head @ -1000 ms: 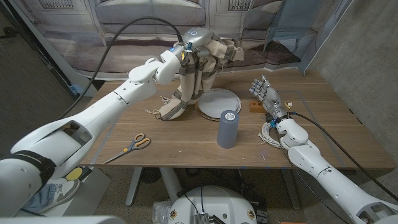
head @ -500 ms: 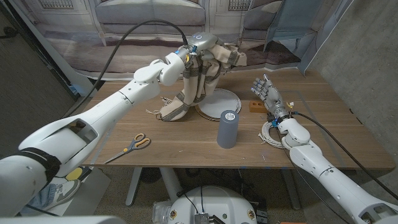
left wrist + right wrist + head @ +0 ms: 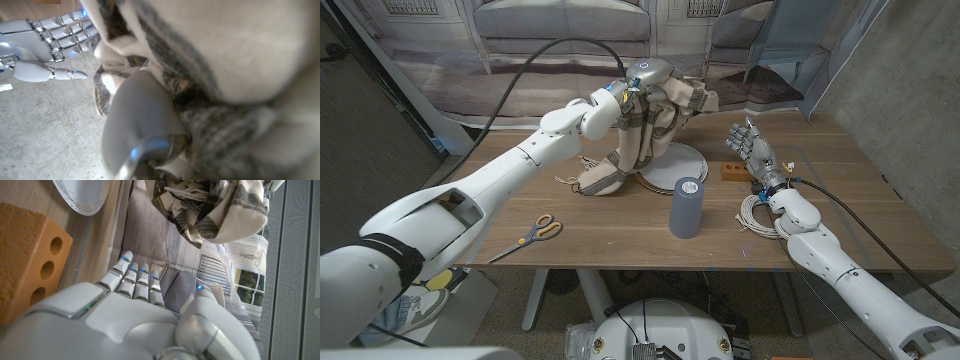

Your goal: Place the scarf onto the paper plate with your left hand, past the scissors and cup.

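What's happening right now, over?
Left robot hand holds scarf raised, tail end on table beside paper plate. Right robot hand open, idle. Cup, scissors nearer, not blocking.

a small brown brick (three round holes in its side) sits on the wooden table (image 3: 860, 205). near it lies a coil of white cable (image 3: 756, 215). behind the table hangs a printed backdrop (image 3: 520, 30).
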Controlling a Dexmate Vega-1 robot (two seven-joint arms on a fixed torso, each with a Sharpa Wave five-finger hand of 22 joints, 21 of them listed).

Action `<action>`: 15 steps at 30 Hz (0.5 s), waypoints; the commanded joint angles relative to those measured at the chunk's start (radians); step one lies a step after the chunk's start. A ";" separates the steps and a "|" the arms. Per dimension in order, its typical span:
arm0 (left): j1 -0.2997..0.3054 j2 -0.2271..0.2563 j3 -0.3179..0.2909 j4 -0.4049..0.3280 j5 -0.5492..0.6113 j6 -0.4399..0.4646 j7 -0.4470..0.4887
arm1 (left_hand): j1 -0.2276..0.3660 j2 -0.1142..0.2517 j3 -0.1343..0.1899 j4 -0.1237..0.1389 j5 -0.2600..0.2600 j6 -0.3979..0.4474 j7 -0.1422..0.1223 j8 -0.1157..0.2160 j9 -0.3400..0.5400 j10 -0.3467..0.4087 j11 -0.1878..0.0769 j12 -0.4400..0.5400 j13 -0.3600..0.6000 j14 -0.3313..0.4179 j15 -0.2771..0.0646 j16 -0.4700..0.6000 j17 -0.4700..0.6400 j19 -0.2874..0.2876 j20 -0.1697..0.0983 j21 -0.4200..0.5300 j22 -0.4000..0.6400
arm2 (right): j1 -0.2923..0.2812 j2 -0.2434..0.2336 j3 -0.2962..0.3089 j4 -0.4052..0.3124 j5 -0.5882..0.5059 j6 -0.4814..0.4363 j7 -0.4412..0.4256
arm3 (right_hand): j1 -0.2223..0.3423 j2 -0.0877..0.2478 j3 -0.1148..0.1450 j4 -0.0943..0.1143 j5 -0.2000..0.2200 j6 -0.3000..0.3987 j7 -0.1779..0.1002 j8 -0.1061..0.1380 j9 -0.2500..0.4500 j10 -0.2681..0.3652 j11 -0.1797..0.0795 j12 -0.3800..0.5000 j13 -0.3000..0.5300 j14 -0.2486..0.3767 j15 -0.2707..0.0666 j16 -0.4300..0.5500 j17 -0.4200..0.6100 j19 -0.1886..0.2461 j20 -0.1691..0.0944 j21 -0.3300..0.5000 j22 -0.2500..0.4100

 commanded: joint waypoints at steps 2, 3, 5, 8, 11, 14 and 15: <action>-0.012 -0.018 0.026 0.048 -0.018 -0.022 -0.008 | 0.006 0.013 0.006 -0.003 0.008 0.012 0.006 0.004 0.004 0.014 0.004 -0.006 0.004 0.029 -0.122 -0.002 0.004 -0.006 -0.029 0.006 0.001 | -0.001 0.000 0.003 0.003 0.003 -0.003 0.000 | 0.007 0.005 -0.003 0.000 0.000 0.005 0.002 -0.002 0.002 0.009 0.000 -0.002 0.003 0.011 0.000 -0.003 0.003 0.010 -0.002 -0.002 0.006; -0.011 -0.018 0.028 0.045 -0.016 -0.018 -0.011 | 0.006 0.013 0.006 -0.003 0.008 0.012 0.006 0.004 0.004 0.014 0.003 -0.006 0.005 0.030 -0.123 -0.002 0.004 -0.007 -0.029 0.006 0.001 | -0.001 0.001 0.002 0.005 0.002 -0.002 0.001 | 0.007 0.005 -0.003 0.000 0.000 0.005 0.002 -0.002 0.002 0.008 0.000 -0.002 0.003 0.011 0.000 -0.003 0.003 0.010 -0.003 -0.002 0.006; -0.009 -0.017 0.030 0.045 -0.014 -0.016 -0.009 | 0.006 0.013 0.006 -0.003 0.008 0.011 0.006 0.003 0.004 0.016 0.005 -0.006 0.005 0.029 -0.122 -0.003 0.004 -0.007 -0.029 0.006 0.001 | 0.002 0.003 0.001 0.009 0.003 0.000 0.003 | 0.007 0.005 -0.003 0.000 0.000 0.005 0.002 -0.001 0.002 0.008 0.000 -0.002 0.003 0.011 0.000 -0.003 0.003 0.010 -0.003 -0.002 0.006; -0.006 -0.016 0.030 0.047 -0.021 -0.013 -0.016 | 0.006 0.013 0.007 -0.003 0.008 0.013 0.008 0.003 0.004 0.019 0.002 -0.007 0.005 0.030 -0.123 -0.004 0.005 -0.009 -0.029 0.006 0.000 | 0.005 0.005 0.000 0.013 0.004 0.001 0.006 | 0.007 0.005 -0.003 0.000 0.000 0.005 0.002 -0.002 0.002 0.009 0.000 -0.002 0.003 0.011 -0.001 -0.003 0.003 0.010 -0.003 -0.003 0.006; -0.005 -0.015 0.033 0.048 -0.024 -0.013 -0.022 | 0.007 0.013 0.007 -0.004 0.008 0.017 0.011 0.004 0.003 0.021 0.002 -0.008 0.006 0.032 -0.123 -0.005 0.006 -0.009 -0.028 0.006 0.000 | 0.010 0.008 -0.002 0.020 0.004 0.002 0.010 | 0.007 0.005 -0.003 0.000 0.000 0.005 0.002 -0.001 0.002 0.010 0.000 -0.002 0.003 0.012 0.000 -0.003 0.003 0.010 -0.003 -0.003 0.006; -0.003 -0.016 0.036 0.051 -0.022 -0.011 -0.020 | 0.007 0.013 0.008 -0.004 0.008 0.017 0.010 0.003 0.003 0.023 0.003 -0.008 0.006 0.031 -0.123 -0.006 0.007 -0.010 -0.028 0.007 0.000 | 0.017 0.010 -0.004 0.027 0.004 0.003 0.015 | 0.007 0.005 -0.003 0.000 0.000 0.006 0.002 -0.001 0.002 0.009 0.000 -0.002 0.003 0.011 0.000 -0.003 0.003 0.011 -0.003 -0.003 0.006; -0.003 -0.017 0.036 0.054 -0.026 -0.013 -0.021 | 0.007 0.013 0.008 -0.004 0.008 0.017 0.010 0.003 0.003 0.022 0.003 -0.009 0.007 0.031 -0.123 -0.006 0.007 -0.010 -0.028 0.007 0.000 | 0.019 0.011 -0.005 0.030 0.005 0.004 0.018 | 0.007 0.005 -0.004 0.000 0.000 0.006 0.002 -0.001 0.002 0.009 0.000 -0.002 0.003 0.011 0.000 -0.003 0.003 0.010 -0.002 -0.004 0.006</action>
